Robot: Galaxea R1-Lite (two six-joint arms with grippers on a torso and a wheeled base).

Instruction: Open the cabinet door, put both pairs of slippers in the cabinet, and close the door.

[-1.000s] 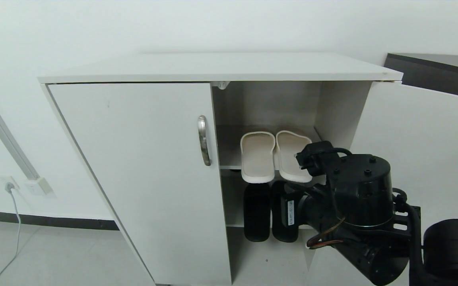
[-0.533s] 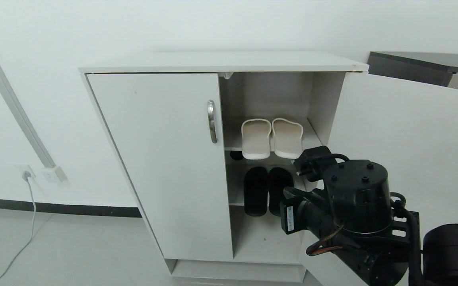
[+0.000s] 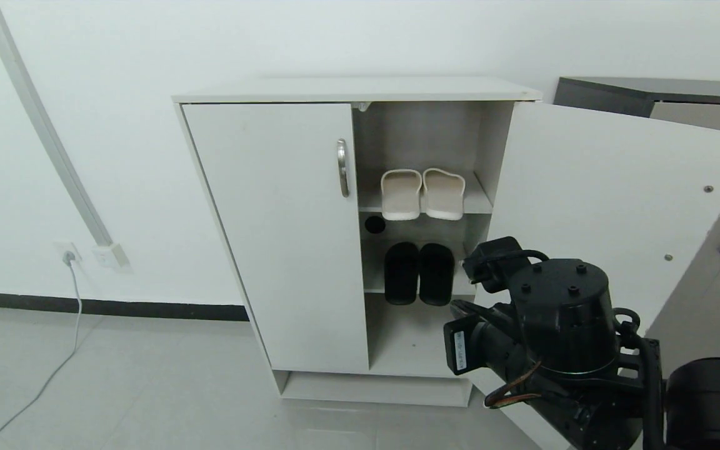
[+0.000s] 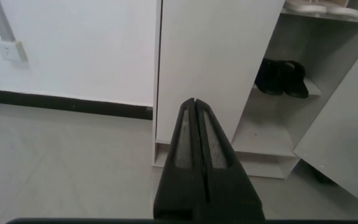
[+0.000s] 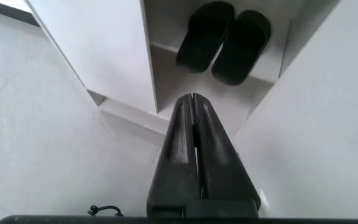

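While white slippers show from the head, both end effectors are pressed together.

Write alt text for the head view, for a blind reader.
A white cabinet stands with its right door open and its left door shut. Inside, white slippers sit on the upper shelf and black slippers on the shelf below. The robot's right arm is in the foreground, in front of the open door.

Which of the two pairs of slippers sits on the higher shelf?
The cream pair: it rests on the upper shelf, directly above the black pair, which lies one shelf lower.
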